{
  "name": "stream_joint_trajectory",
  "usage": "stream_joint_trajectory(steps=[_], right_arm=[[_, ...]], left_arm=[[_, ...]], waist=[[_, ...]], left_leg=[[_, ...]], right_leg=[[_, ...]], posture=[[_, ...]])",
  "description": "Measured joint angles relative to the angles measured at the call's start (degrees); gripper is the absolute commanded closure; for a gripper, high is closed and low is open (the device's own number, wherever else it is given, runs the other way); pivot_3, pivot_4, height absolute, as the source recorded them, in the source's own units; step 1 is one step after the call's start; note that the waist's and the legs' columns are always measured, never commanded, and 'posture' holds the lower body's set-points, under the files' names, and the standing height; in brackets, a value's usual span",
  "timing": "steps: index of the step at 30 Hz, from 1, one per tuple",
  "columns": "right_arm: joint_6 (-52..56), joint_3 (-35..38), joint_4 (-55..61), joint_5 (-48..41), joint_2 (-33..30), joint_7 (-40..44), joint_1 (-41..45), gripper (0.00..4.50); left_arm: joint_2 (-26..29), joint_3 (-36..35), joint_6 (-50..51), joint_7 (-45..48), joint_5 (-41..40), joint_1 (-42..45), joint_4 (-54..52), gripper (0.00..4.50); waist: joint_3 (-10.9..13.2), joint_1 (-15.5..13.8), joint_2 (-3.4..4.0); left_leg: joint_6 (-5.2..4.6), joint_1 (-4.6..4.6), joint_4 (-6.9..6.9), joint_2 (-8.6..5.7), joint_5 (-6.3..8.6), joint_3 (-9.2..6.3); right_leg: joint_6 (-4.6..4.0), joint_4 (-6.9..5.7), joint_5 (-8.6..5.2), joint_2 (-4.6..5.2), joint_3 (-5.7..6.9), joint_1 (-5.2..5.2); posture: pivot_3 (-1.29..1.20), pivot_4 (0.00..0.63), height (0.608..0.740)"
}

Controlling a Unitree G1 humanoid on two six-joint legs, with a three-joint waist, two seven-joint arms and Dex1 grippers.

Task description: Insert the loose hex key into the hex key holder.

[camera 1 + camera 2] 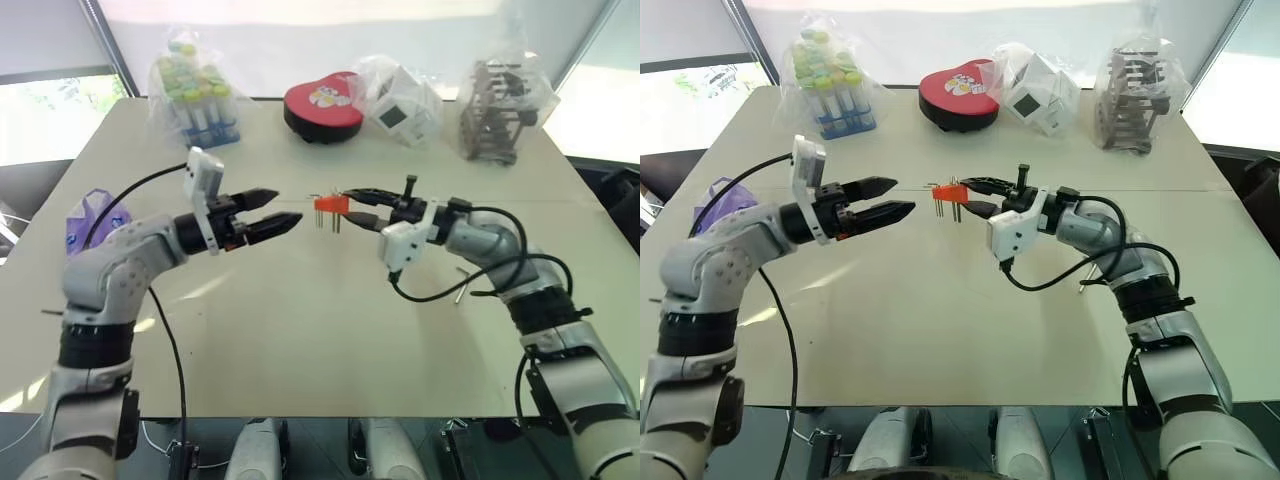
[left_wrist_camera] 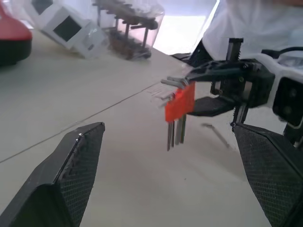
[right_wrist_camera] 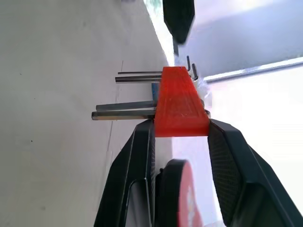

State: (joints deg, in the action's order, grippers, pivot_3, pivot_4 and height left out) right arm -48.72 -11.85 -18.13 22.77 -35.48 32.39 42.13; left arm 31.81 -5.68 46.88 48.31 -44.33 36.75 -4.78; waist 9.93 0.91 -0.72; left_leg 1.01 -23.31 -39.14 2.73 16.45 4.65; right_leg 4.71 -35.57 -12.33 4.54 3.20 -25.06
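Above the table [image 1: 300, 330], the right claw [image 1: 352, 207] grips the orange hex key holder [image 1: 330, 204], prongs hanging down; the left claw [image 1: 285, 208] waits wide nearby. The loose hex key [image 1: 463, 285] lies beside the right forearm; fetching it seems wise once the left claw has taken the holder.

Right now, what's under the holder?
The holder hangs in the right gripper above bare table; its keys point down. The loose key lies apart, beside the right arm. Nothing looks hidden there.
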Motion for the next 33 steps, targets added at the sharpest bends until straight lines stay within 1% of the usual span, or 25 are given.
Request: stream_joint_trajectory(steps=[4, 8, 13, 23, 26, 33], right_arm=[[-0.43, 0.09, 5.22, 0.10, -0.73, -1.53, -0.98, 3.51], [0.82, 0.10, 7.74, 0.18, -1.07, -2.07, -1.22, 3.51], [2.16, 0.09, 9.24, 0.17, -1.07, -2.24, -1.22, 3.51], [3.34, 0.04, 9.46, 0.15, -1.12, -2.24, -1.43, 3.51], [3.38, -0.05, 9.46, 0.14, -1.15, -2.24, -1.69, 3.51], [4.07, -0.06, 9.61, 0.04, -1.28, -2.10, -1.70, 3.51]], left_arm=[[-1.28, 1.00, 0.34, 2.96, -0.20, 3.88, 2.96, 0.00], [-2.33, 2.12, 1.15, 5.22, -0.32, 4.62, 4.23, 0.00], [-3.31, 2.89, 1.27, 6.79, -0.19, 4.87, 5.05, 0.00], [-5.63, 3.44, 1.15, 6.97, 0.11, 5.68, 5.18, 0.00], [-6.02, 4.09, 1.01, 6.85, 0.50, 5.68, 5.19, 0.79], [-7.17, 4.56, -0.19, 7.05, 1.86, 5.68, 6.84, 4.46]], waist=[[0.00, 0.02, 0.00], [0.00, -0.11, 0.00], [0.01, -0.14, -0.01], [0.01, -0.18, -0.01], [0.01, -0.19, -0.01], [0.01, -0.20, -0.01]], left_leg=[[0.01, 0.00, 0.00, 0.01, -0.01, 0.00], [0.00, 0.00, -0.01, 0.01, -0.01, 0.00], [-0.03, -0.01, -0.02, 0.01, 0.01, -0.02], [-0.04, -0.01, -0.02, 0.00, 0.01, -0.03], [-0.04, -0.01, -0.02, 0.00, 0.01, -0.02], [-0.04, -0.01, -0.03, 0.00, 0.01, -0.02]], right_leg=[[0.00, 0.00, 0.00, -0.02, -0.01, 0.00], [0.00, 0.01, 0.00, -0.01, -0.01, 0.01], [0.00, 0.00, 0.00, -0.01, -0.01, 0.01], [0.00, 0.00, 0.00, -0.01, -0.01, 0.01], [0.00, 0.00, 0.00, -0.01, -0.01, 0.01], [0.00, 0.00, 0.00, -0.01, -0.01, 0.01]], posture=[[0.00, 0.150, 0.740], [0.00, 0.150, 0.740], [0.00, 0.150, 0.740], [0.00, 0.150, 0.740], [0.00, 0.150, 0.740], [0.00, 0.150, 0.740]])
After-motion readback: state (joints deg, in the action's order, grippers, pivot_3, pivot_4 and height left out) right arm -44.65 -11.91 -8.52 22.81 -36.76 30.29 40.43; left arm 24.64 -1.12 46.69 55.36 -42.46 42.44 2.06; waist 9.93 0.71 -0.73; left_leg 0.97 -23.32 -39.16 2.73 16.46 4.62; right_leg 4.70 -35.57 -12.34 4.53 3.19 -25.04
